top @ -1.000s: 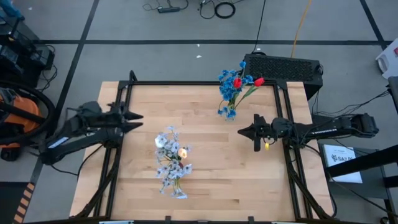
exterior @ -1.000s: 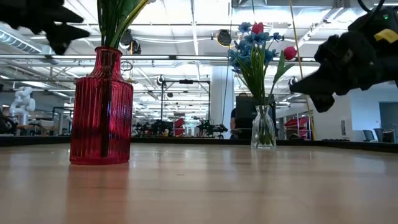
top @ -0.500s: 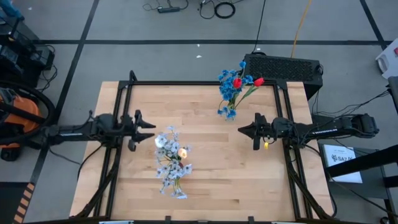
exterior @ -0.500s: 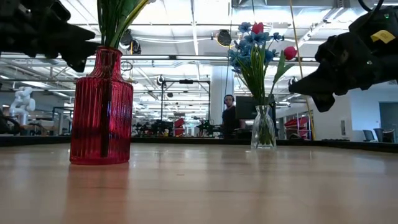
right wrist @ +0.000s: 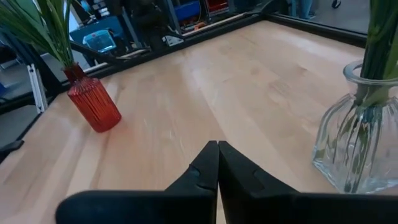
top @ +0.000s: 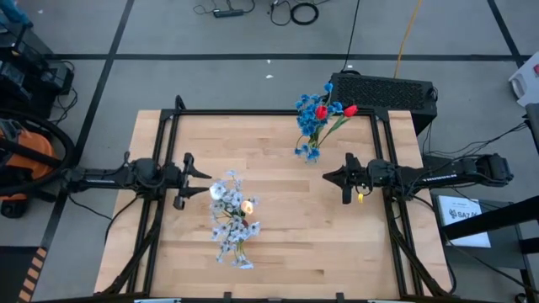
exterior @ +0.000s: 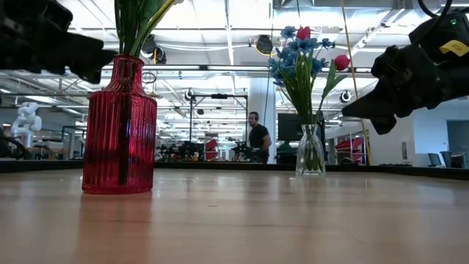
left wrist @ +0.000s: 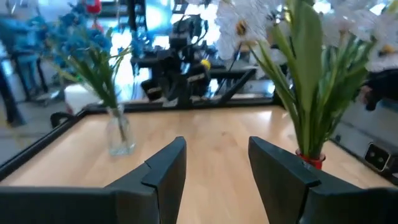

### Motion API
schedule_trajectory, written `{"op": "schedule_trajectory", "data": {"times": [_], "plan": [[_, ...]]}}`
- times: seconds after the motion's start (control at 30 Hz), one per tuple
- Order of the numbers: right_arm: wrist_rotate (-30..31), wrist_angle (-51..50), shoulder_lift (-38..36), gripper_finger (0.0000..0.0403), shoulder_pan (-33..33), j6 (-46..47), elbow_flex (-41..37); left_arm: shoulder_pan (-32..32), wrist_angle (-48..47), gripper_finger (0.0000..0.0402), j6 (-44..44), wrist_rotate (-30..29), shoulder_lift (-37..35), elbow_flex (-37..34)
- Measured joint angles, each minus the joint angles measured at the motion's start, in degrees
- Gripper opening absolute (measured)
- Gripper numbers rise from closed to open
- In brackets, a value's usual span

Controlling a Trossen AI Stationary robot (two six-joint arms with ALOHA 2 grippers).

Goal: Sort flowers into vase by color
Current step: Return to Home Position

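A red ribbed vase (exterior: 119, 125) stands near the table's middle and holds pale blue-white flowers (top: 231, 220) with one white-yellow bloom (top: 248, 204). A clear glass vase (exterior: 311, 149) stands near the far edge and holds bright blue flowers (top: 310, 108) and red buds (top: 350, 110). My left gripper (top: 202, 178) hovers open just left of the pale cluster, at flower height; the red vase's neck (left wrist: 310, 159) shows beside one finger. My right gripper (top: 326, 177) hangs shut above the table's right half, below the glass vase (right wrist: 353, 144).
A black frame rail (top: 269, 113) runs around the wooden table top (top: 286, 252). Bare wood lies between the two vases and along the near edge. A black box (top: 383, 88) sits beyond the far right corner. A person (exterior: 257, 137) stands in the room behind.
My left arm has swung toward the near edge until it lies level, and its gripper has moved right, up to the pale flowers over the red vase. My right arm has kept still. The person in the room behind has walked to the left.
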Motion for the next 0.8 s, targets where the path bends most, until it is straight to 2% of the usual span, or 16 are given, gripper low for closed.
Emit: {"op": "schedule_trajectory", "data": {"times": [0.03, 0.37, 0.53, 0.8], "plan": [[0.0, 0.0, 0.0, 0.0, 0.0, -0.25, 0.0, -0.01, 1.77, 0.018, -0.09, 0.66, -0.65, -1.79], [4.12, -0.49, 0.07, 0.0, -0.04, -2.31, 0.02, -0.01, -1.04, 0.018, -0.15, 0.65, -2.32, -1.83], [4.0, -0.77, 0.07, 0.0, -0.04, -2.86, 0.02, -0.01, -1.11, 0.018, -0.53, 0.58, -2.28, -1.84], [3.9, -8.02, 0.09, 0.0, -0.04, -7.67, 0.0, -0.01, -1.13, 0.018, -0.1, 0.49, -2.28, -1.85]]}}
